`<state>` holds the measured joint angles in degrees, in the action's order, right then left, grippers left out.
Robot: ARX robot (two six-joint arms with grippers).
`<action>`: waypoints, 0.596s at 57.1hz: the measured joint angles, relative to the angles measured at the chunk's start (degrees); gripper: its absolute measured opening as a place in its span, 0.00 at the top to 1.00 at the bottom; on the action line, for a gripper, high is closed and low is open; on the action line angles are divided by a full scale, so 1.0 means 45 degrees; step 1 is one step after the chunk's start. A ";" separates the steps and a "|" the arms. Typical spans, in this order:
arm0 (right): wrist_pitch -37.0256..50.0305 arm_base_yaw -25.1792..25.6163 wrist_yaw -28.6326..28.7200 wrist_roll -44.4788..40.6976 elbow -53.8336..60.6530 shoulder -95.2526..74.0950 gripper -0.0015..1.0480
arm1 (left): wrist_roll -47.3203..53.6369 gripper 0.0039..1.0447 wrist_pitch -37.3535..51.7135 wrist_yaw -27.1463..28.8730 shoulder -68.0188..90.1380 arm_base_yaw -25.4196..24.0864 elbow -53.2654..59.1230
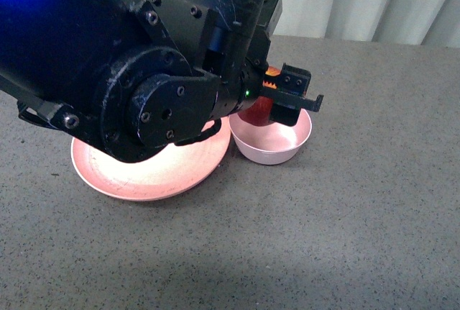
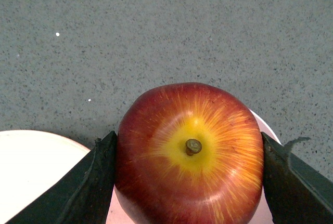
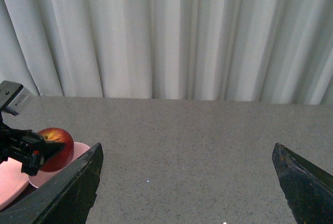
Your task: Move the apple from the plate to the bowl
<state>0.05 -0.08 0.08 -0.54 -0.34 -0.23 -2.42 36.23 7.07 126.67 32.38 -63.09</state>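
The left arm (image 1: 144,73) fills the upper left of the front view. Its thick black joints reach from the left edge towards the centre and hide the far side of the plate (image 1: 151,177). The plate lies on the desk (image 1: 359,224), lower left of centre. Just right of centre the wrist bends downward, and the left pincer (image 1: 284,98) hangs over the left part of the bowl (image 1: 280,144). The bowl stands just beside the plate's right rim.

The left pincer is clamped on the apple (image 2: 190,156). In the left wrist view one black finger (image 2: 88,187) presses on each flank of the fruit, with the stem and its yellow patch turned up to the camera. In the front view a good red part of the apple shows beside the pincer, above the bowl's left inner wall. Whether it touches the bowl I cannot tell.

In the right wrist view the right pincer (image 3: 187,193) gapes wide and holds nothing. It faces across the desk towards a pale curtain (image 3: 166,37), well apart from the apple and bowl.
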 joint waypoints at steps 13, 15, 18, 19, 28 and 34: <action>0.0000 0.0000 0.0000 0.0000 0.0000 0.0000 0.09 | -0.0010 0.33 0.0146 0.0044 0.0500 0.0015 0.0044; 0.0000 0.0000 0.0000 0.0000 0.0000 0.0000 0.09 | -0.0010 0.33 0.0160 0.0029 0.0534 0.0015 0.0044; 0.0000 0.0000 0.0000 0.0000 0.0000 0.0000 0.09 | -0.0049 0.33 0.0189 0.0000 0.0583 0.0019 0.0049; 0.0000 0.0000 0.0000 0.0000 0.0000 0.0000 0.09 | -0.0053 0.33 0.0194 0.0000 0.0593 0.0019 0.0044; 0.0000 0.0000 0.0000 0.0000 0.0000 0.0000 0.09 | -0.0102 0.33 0.0291 -0.0015 0.0656 0.0063 0.0044; 0.0000 0.0000 0.0000 0.0000 0.0000 0.0000 0.09 | -0.0146 0.22 0.0296 -0.0005 0.0665 0.0112 0.0044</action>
<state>0.05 -0.08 0.08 -0.54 -0.34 -0.23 -3.07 37.56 7.05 129.67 32.88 -62.89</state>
